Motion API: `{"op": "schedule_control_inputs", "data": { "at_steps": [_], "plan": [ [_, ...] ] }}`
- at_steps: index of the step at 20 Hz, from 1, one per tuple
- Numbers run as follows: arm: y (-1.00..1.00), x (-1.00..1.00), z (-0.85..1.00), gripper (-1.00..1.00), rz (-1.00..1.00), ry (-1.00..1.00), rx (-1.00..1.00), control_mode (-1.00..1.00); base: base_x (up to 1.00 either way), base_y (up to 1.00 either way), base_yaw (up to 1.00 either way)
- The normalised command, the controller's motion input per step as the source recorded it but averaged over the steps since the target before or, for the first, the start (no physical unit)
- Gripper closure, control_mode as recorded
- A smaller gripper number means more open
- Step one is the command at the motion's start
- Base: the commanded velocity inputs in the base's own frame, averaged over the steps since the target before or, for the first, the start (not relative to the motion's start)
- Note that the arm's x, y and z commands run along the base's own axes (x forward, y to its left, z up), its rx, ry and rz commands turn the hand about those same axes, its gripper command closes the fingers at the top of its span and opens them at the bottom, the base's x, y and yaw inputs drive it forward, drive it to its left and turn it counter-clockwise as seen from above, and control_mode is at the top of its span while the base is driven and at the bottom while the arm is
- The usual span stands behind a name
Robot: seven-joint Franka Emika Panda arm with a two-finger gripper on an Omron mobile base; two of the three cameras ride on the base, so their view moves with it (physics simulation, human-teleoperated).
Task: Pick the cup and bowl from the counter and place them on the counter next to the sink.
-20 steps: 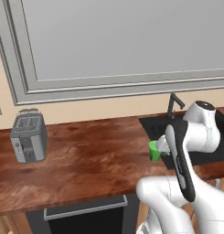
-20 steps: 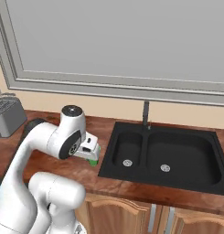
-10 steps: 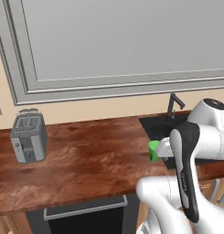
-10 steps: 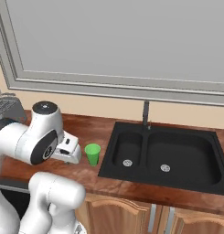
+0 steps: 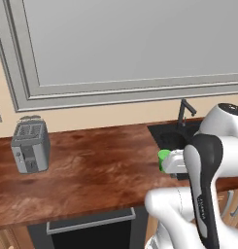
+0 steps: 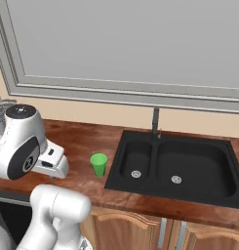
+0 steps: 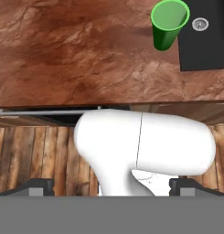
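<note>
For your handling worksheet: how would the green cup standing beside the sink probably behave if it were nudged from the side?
The cup is upright and taller than its narrow base, so a high push would probably tip it. Its round wall suggests it would then roll. It looks small, plain and empty, so likely light, sliding easily on the glossy counter.

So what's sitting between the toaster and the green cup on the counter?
Nothing: in the left base view the stretch of counter between the toaster and the cup is bare wood grain.
</note>
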Motion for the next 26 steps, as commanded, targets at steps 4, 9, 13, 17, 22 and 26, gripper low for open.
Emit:
{"op": "schedule_control_inputs", "data": {
  "at_steps": [4, 9, 13, 17, 22, 26],
  "plan": [
    [0.00, 0.00, 0.00, -1.00, 0.00, 0.00, 0.00, -1.00, 0.00, 0.00, 0.00],
    [0.00, 0.00, 0.00, -1.00, 0.00, 0.00, 0.00, -1.00, 0.00, 0.00, 0.00],
    [0.00, 0.00, 0.00, -1.00, 0.00, 0.00, 0.00, 1.00, 0.00, 0.00, 0.00],
    [0.00, 0.00, 0.00, -1.00, 0.00, 0.00, 0.00, 1.00, -0.39, 0.10, 0.00],
    [0.00, 0.00, 0.00, -1.00, 0.00, 0.00, 0.00, 1.00, -0.93, 0.29, 0.00],
    [0.00, 0.00, 0.00, -1.00, 0.00, 0.00, 0.00, 1.00, 0.14, 0.03, 0.13]
  ]
}}
